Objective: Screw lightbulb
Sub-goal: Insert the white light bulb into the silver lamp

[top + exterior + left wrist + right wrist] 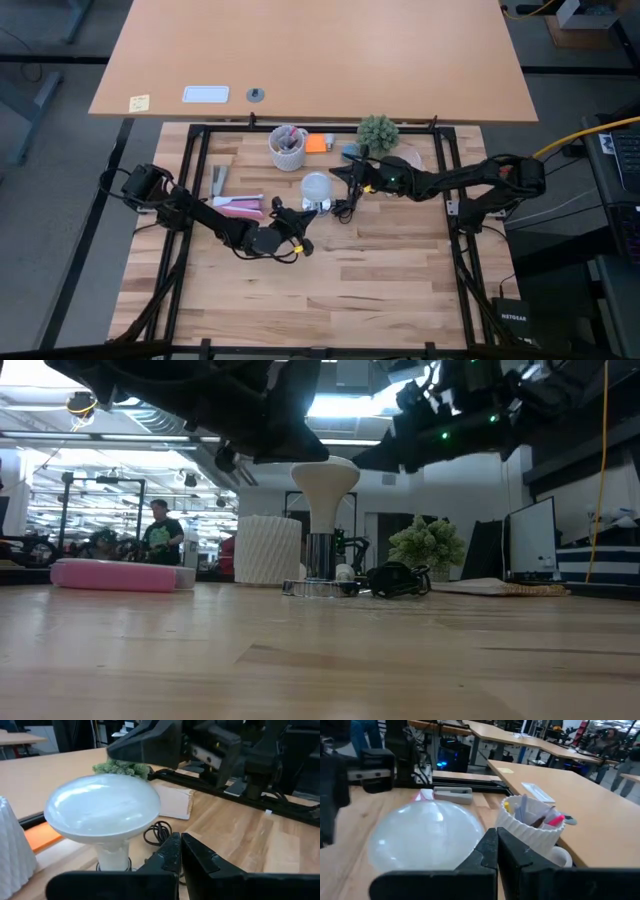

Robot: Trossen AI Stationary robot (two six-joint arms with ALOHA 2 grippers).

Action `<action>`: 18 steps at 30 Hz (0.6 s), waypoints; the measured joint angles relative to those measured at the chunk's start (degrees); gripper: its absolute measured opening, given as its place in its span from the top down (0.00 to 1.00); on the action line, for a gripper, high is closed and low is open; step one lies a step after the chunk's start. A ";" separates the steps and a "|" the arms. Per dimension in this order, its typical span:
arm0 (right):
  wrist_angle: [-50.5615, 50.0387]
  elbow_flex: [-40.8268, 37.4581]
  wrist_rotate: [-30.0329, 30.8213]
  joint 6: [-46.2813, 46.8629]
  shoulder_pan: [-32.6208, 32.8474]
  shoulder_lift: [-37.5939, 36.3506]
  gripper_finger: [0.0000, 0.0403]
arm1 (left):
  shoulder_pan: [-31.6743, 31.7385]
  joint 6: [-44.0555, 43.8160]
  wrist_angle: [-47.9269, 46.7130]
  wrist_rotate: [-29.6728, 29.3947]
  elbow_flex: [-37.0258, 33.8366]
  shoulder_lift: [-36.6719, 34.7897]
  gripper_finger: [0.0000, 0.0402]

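**Lightbulb upright in its fitting, both tools shut**

The lightbulb (316,186) is seen standing upright in a silvery fitting (318,586) on the wooden tabletop (380,280), just in front of the white cup (288,150). The left tool (305,243) is held near the bulb's front, fingers pressed together. The right tool (352,178) is poised beside the bulb, likewise pressed together, nothing gripped.

Upright lightbulb (102,810) (jaws closed beside)
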 joint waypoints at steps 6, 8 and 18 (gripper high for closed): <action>2.31 -0.02 0.16 0.66 -0.21 3.13 0.99 | 1.16 0.91 -0.10 -0.19 0.00 0.00 0.99; 2.33 -0.02 0.02 0.77 -0.19 3.23 0.99 | 1.45 0.86 -0.27 -0.90 0.00 0.00 0.99; 0.68 0.04 -6.73 4.27 -0.23 3.16 0.99 | 0.75 0.84 -0.54 -8.23 0.00 0.00 0.99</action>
